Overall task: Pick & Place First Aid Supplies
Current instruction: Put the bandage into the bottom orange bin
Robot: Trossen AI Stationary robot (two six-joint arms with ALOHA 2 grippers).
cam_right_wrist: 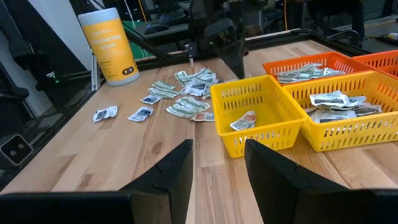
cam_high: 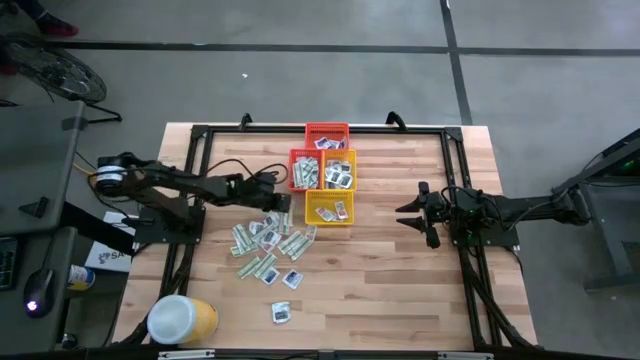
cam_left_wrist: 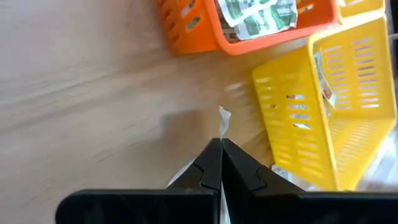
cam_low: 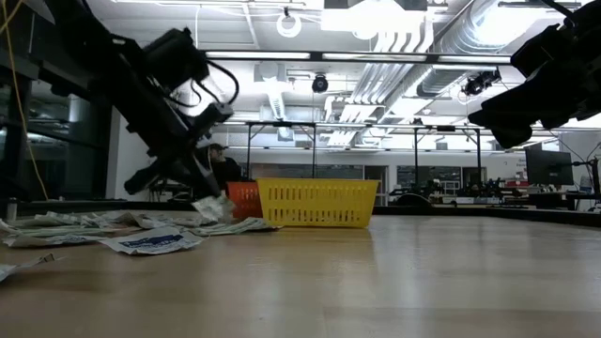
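White packet (cam_left_wrist: 223,116) pinched by one edge between closed fingers of left gripper (cam_left_wrist: 221,149), long axis running straight out from fingertips, lifted just clear of wooden table (cam_high: 400,280). Hangs at far edge of loose pile of packets (cam_high: 268,242), just beside front yellow basket (cam_high: 329,208), with orange basket (cam_high: 304,169) a little beyond. Basket lies ahead and slightly to one side of pincer: probably a short carry over rim, then release. Left arm clearly nearer. Right gripper (cam_right_wrist: 216,163) waits well apart across table, fingers spread, holding nothing.
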